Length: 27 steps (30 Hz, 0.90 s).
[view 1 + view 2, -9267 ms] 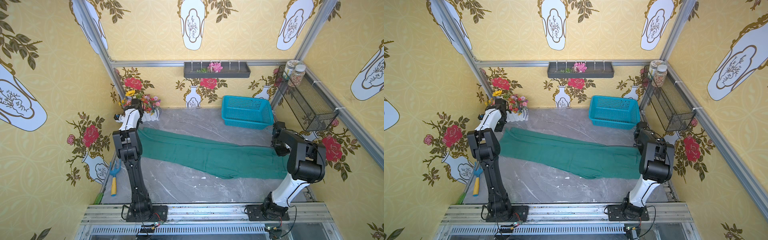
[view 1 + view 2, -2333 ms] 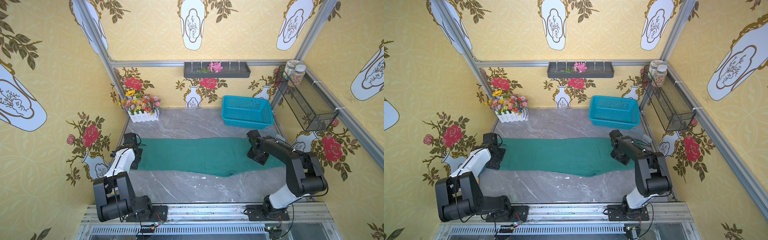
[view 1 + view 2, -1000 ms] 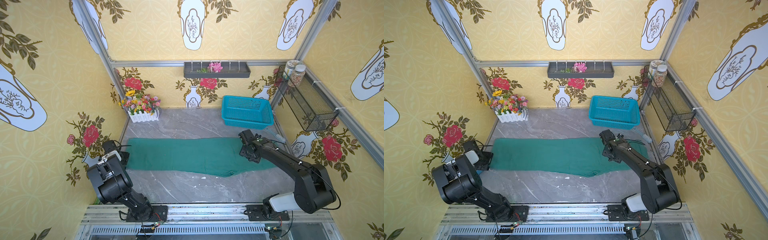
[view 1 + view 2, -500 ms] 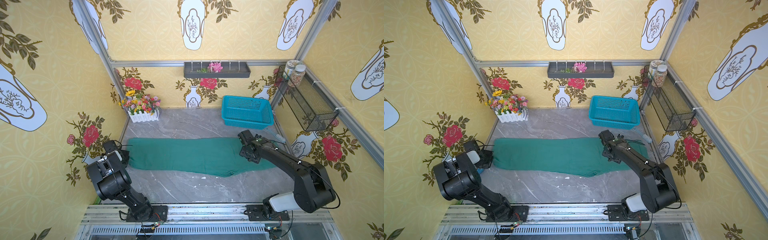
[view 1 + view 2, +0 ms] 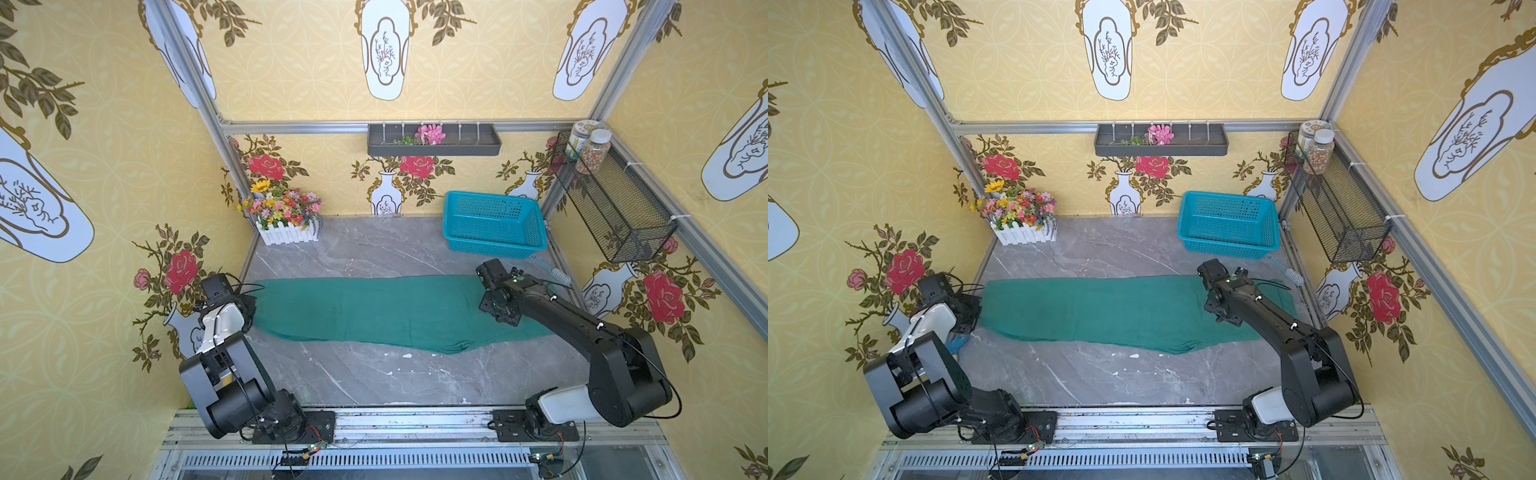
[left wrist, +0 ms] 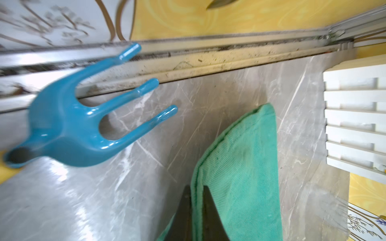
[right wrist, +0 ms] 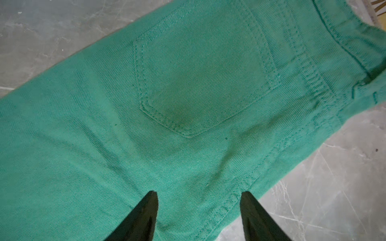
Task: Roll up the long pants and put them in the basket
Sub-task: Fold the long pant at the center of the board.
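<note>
The long pants [image 5: 374,309] [image 5: 1100,309] lie flat and stretched across the grey marble table, teal-green, leg ends at the left, waist at the right. My left gripper [image 6: 196,187] [image 5: 249,305] is at the left end, shut on the folded hem of the pants [image 6: 240,167], with fabric pinched between its dark fingers. My right gripper [image 7: 198,195] [image 5: 505,318] hovers open over the seat of the pants [image 7: 146,125], just past the back pocket [image 7: 200,83]. One fingertip is over fabric, the other over the side seam at the table.
A blue hand rake [image 6: 83,129] lies by the left wall rail close to my left gripper. A white flower box [image 5: 286,232] stands back left, a turquoise basket [image 5: 494,224] back right with a brush [image 5: 557,272] beside it. A wire shelf [image 5: 611,203] hangs on the right wall.
My left gripper has closed on the hem of the pants at the left end. The right arm has moved sideways and opened wider over the seat.
</note>
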Tool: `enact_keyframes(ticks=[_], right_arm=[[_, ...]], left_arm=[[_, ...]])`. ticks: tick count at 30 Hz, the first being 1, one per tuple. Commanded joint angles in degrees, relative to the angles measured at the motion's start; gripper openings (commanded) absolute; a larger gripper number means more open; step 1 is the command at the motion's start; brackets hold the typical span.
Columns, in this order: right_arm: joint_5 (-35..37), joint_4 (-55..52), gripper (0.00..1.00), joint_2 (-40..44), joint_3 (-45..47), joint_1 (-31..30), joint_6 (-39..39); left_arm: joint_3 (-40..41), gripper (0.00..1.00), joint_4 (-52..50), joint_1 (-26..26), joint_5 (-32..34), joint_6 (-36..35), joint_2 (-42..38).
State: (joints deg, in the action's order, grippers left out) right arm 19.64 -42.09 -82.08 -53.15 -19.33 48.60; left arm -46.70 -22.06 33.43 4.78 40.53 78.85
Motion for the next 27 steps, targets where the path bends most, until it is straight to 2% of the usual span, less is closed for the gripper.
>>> enact_keyframes(ticks=[1, 6, 10, 21, 27], right_arm=[[0.1, -0.6, 0.67, 0.7, 0.3, 0.0, -0.4], [-2.0, -1.6, 0.65, -0.5, -0.8, -0.7, -2.8], [-1.8, -2.2, 0.63, -2.3, -2.1, -3.7, -2.9], [-4.9, -0.2, 0.63, -4.4, -2.4, -5.8, -2.2], [-5.5, -0.5, 0.62, -4.5, -3.6, -5.7, -3.3]], left_arm=[[0.2, 0.00, -3.6, 0.1, 4.4, 0.3, -2.8], [-0.3, 0.00, -5.3, 0.1, 7.2, 0.7, -6.1], [-1.6, 0.00, -5.9, 0.6, 8.0, 2.3, -7.8], [-11.2, 0.00, -10.0, 2.6, 13.7, 1.4, -10.4], [-15.0, 0.00, -9.6, 2.8, 13.1, -0.7, -11.0]])
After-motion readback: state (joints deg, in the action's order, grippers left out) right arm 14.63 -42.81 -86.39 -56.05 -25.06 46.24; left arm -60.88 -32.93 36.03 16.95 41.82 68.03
